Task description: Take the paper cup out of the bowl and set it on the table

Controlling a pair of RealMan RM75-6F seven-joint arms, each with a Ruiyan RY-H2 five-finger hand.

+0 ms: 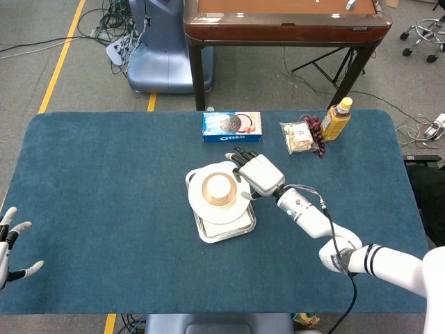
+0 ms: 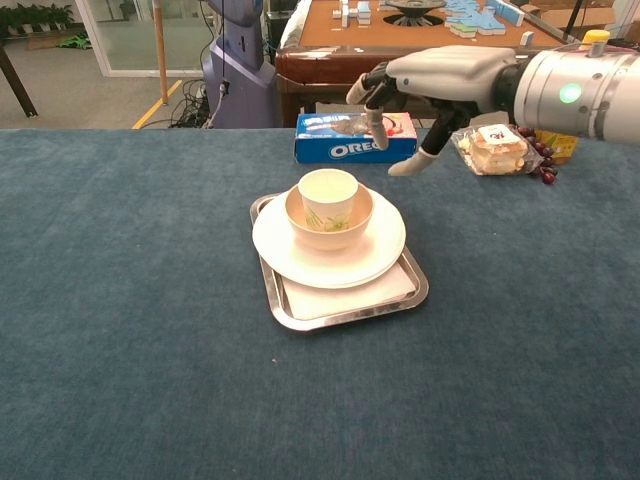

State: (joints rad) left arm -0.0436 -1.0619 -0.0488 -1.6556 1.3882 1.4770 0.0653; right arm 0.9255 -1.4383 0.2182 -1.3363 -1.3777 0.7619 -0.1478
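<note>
A white paper cup (image 2: 328, 192) (image 1: 219, 186) stands upright inside a cream bowl (image 2: 330, 227) (image 1: 211, 198). The bowl sits on a white plate (image 2: 375, 252) (image 1: 224, 213), which lies on a metal tray (image 2: 400, 296) (image 1: 240, 229). My right hand (image 2: 440, 85) (image 1: 256, 172) hovers above and just right of the cup, fingers spread, holding nothing and not touching the cup. My left hand (image 1: 10, 247) shows only at the far left edge of the head view, fingers apart and empty.
At the back of the blue table stand an Oreo box (image 2: 352, 140) (image 1: 231, 126), a bag of snacks (image 1: 300, 136) (image 2: 495, 150) with dark grapes (image 1: 316, 129) beside it, and a yellow bottle (image 1: 337, 120). A wooden table (image 1: 281, 24) stands beyond.
</note>
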